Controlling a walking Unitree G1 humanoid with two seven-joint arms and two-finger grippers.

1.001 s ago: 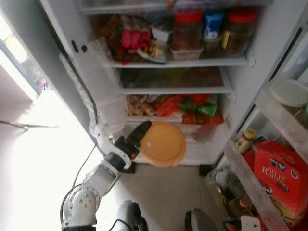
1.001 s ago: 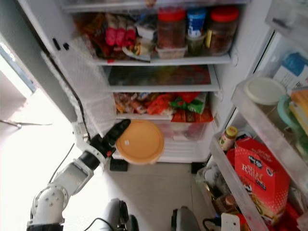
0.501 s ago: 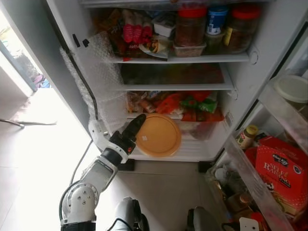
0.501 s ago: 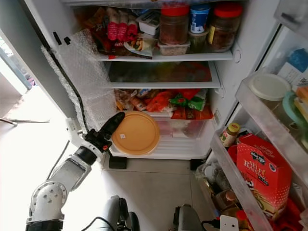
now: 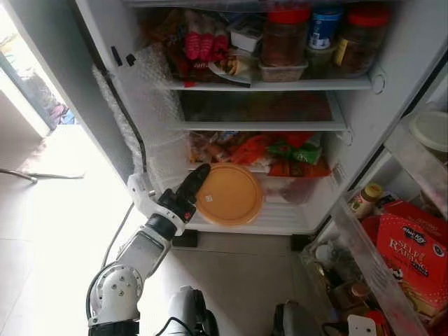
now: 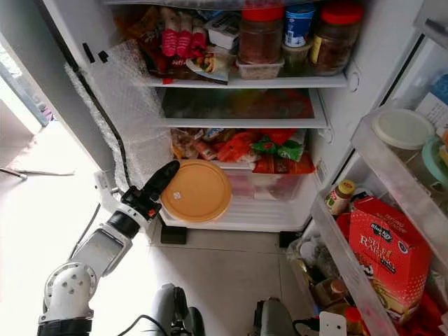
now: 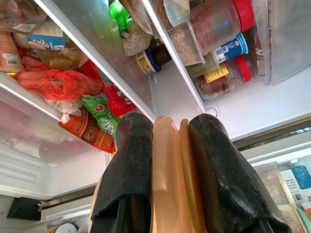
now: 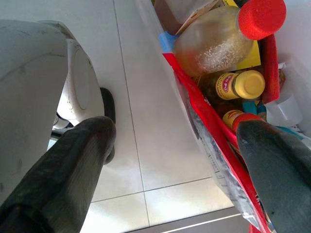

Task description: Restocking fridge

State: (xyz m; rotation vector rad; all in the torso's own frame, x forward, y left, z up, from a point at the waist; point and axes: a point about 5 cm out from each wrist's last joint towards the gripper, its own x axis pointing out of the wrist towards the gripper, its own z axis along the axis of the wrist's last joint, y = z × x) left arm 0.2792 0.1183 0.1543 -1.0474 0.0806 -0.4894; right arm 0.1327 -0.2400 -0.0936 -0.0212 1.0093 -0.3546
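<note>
One orange lidded container [image 5: 229,195] is clamped by its rim in the left hand [image 5: 190,187], level with the fridge's low shelf [image 5: 280,218]; placement is judged outstanding. Right hand [image 8: 170,160] hangs apart, idle.

Right gripper [image 8: 177,160]: hanging with its two black fingers [image 8: 63,179] spread wide apart.
Floor [image 8: 146,131]: pale tiles showing between the fingers.
Door bin: holding a red-capped jar [image 8: 218,41] and a yellow-capped bottle [image 8: 240,85], lying just beside each other.
Red packet [image 8: 214,131]: running along the bin's edge.
</note>
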